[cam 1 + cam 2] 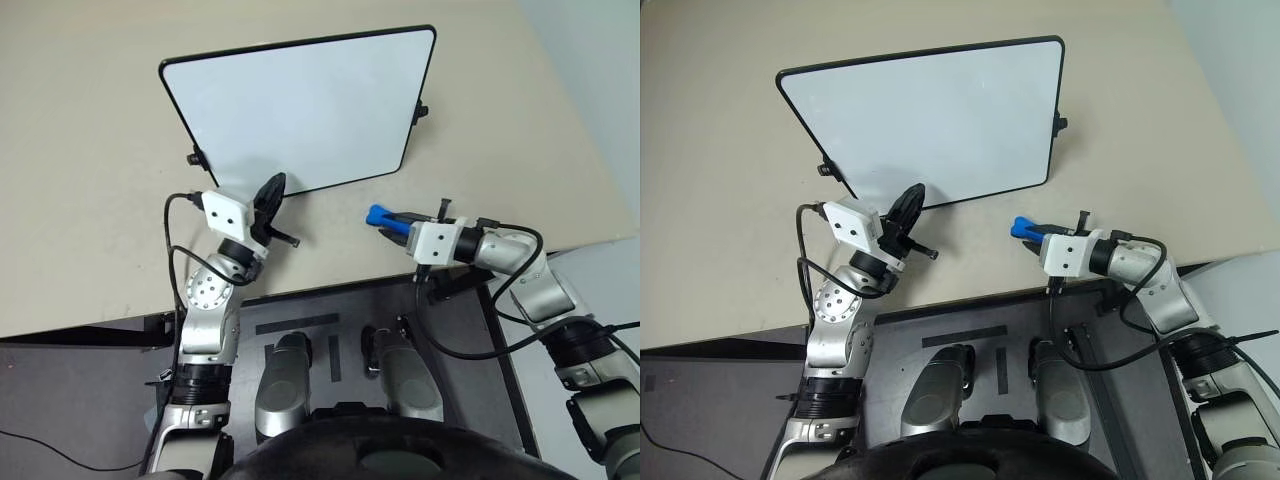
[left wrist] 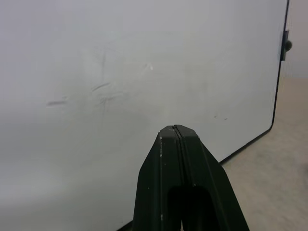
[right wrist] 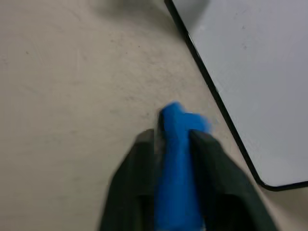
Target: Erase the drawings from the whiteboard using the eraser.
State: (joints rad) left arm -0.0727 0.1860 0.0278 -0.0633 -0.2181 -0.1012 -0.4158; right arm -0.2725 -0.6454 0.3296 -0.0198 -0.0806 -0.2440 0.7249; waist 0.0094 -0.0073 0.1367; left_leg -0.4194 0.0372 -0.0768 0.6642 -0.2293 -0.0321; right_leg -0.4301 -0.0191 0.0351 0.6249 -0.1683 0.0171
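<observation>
On beige tabletop (image 1: 80,150) | smooth whiteboard (image 1: 310,110) | left jaws closed | right jaws seemingly pinching bone-shaped eraser (image 3: 177,159)

A wide beige tabletop (image 1: 90,150) is taking up most of the scene, its matte surface lying evenly lit with only soft shadows. Its near edge is running at a slant from lower left up toward the right. Below that edge, a dark grey floor (image 1: 70,400) is showing, with a thin black cable (image 1: 40,445) trailing across it. Past the table's far right edge, a pale bluish-white surface (image 1: 600,70) is showing.
</observation>
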